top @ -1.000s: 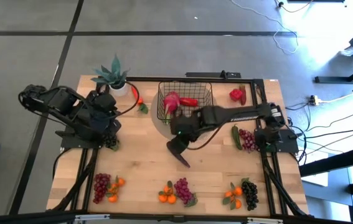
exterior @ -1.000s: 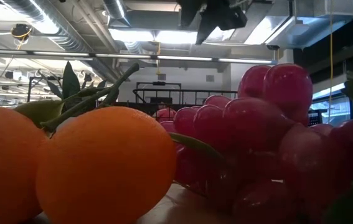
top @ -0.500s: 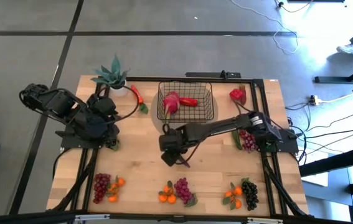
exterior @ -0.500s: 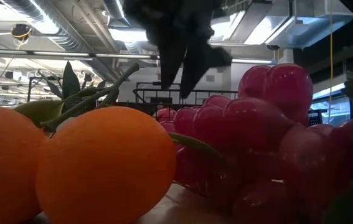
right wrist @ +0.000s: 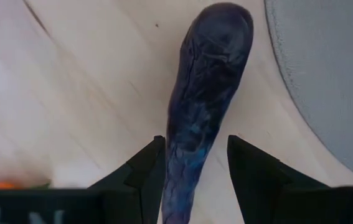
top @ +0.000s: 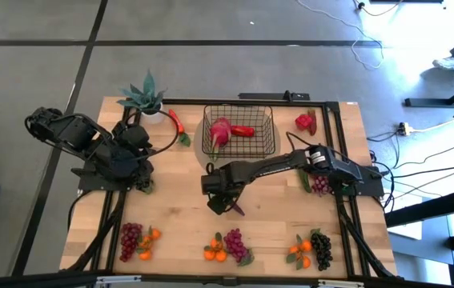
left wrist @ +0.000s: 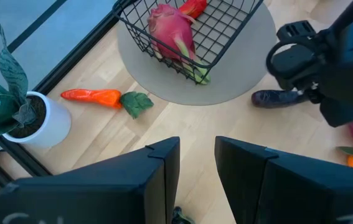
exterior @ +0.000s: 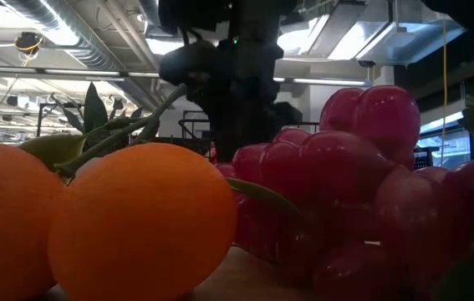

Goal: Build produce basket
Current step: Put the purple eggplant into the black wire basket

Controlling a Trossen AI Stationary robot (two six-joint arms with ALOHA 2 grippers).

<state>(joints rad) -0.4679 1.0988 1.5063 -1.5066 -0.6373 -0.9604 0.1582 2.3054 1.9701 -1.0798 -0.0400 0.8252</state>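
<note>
Table (top: 178, 192): potted plant (top: 148, 100) beside carrot (top: 173, 122), basket (top: 239, 132).

A robotics lab or industrial test hall: a wooden table (top: 186, 192) framed in black rails stands on a grey concrete floor (top: 210, 72) with loose cables (top: 419, 172), while exposed ducts (exterior: 69, 38) and strip lights (exterior: 211, 48) run across the open ceiling.

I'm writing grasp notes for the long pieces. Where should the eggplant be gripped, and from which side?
Grip the eggplant across its narrow width, near mid-length, coming down from above. It lies flat on the table, long and slim, so fingers fit either side. The right gripper is coming down over it this way.
</note>
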